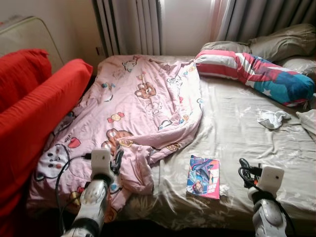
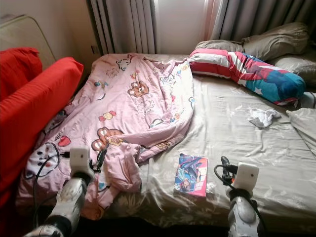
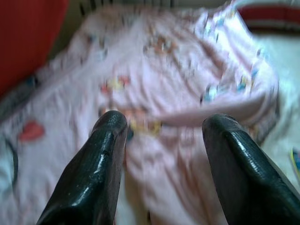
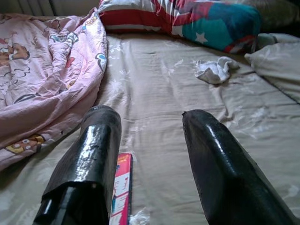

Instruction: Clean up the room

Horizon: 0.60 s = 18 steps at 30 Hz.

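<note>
Bedroom scene with both arms raised at the near edge of the bed (image 1: 237, 123). Left gripper (image 3: 161, 126): jaws spread wide, nothing between them, hanging over the rumpled pink blanket (image 1: 143, 103); the blanket lies directly beneath and ahead of the jaws, its near corner folded into a loose lump just beside them. This wrist picture is blurred. Right gripper (image 4: 150, 117): jaws spread, nothing between them, held above the bare grey-beige sheet. A colourful book (image 1: 203, 176) lies flat on the sheet just beside the right jaws, on the side toward the blanket, its red edge showing under one finger (image 4: 96, 145) in the wrist picture. A crumpled white cloth (image 1: 272, 118) rests on the sheet well ahead of the right jaws, apart from the book. Beyond it, a long striped pillow (image 1: 256, 74) with red, white and teal panels lies across the head of the bed, with grey pillows (image 1: 281, 44) behind. A red cushion (image 1: 34, 108) leans against the bed well to the outer side of the left jaws. Curtains (image 1: 131, 24) hang at the far wall.
</note>
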### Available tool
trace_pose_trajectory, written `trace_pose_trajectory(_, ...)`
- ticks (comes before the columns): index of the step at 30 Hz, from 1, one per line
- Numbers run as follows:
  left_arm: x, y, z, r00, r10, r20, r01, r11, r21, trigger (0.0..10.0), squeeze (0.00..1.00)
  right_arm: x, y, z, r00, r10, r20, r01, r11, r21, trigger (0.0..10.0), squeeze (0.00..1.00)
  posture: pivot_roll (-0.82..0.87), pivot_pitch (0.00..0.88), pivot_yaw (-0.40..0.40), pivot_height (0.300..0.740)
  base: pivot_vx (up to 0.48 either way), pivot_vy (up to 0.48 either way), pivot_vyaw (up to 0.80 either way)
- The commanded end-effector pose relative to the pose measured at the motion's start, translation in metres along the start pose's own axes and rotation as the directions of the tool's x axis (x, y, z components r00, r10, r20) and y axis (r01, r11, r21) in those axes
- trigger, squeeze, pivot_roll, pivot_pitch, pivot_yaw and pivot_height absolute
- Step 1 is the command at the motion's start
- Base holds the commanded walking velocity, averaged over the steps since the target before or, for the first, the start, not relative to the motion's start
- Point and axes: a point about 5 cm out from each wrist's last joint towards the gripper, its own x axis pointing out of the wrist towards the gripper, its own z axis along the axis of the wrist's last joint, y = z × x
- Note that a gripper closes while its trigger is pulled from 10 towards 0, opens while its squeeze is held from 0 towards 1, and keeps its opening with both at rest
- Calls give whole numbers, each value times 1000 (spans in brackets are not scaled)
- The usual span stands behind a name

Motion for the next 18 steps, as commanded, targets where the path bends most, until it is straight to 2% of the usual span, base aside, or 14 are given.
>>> trace_pose_trajectory(1, 1, 8, 10, 998, 14, 59, -14, 1000, 3, 10000, 0, -4, 7, -2, 999, 37, 16, -37, 999, -12, 10000, 0, -129, 0, 22, 740, 0, 0, 0)
trace_pose_trajectory(4, -13, 17, 2, 998, 20, 66, -21, 1000, 20, 10000, 0, -19, 11, -8, 996, 75, 39, -73, 996, -41, 10000, 0, -122, 0, 23, 740, 0, 0, 0)
trace_pose_trajectory(7, -29, 25, -8, 998, 21, 51, -24, 999, 48, 10000, 0, -34, 9, -17, 997, 66, 38, -64, 997, -43, 10000, 0, -114, 15, 17, 740, 0, 0, 0)
trace_pose_trajectory(13, -34, 30, -10, 998, 39, 44, -41, 998, 40, 10000, 0, -43, 8, -26, 998, 58, 3, -58, 997, -46, 10000, 0, -98, 12, 16, 740, 0, 0, 0)
trace_pose_trajectory(18, -34, 30, -7, 999, 21, 38, -23, 999, 40, 10000, 0, -42, 12, -20, 998, 64, 20, -63, 997, -38, 10000, 0, -93, 21, 6, 740, 0, 0, 0)
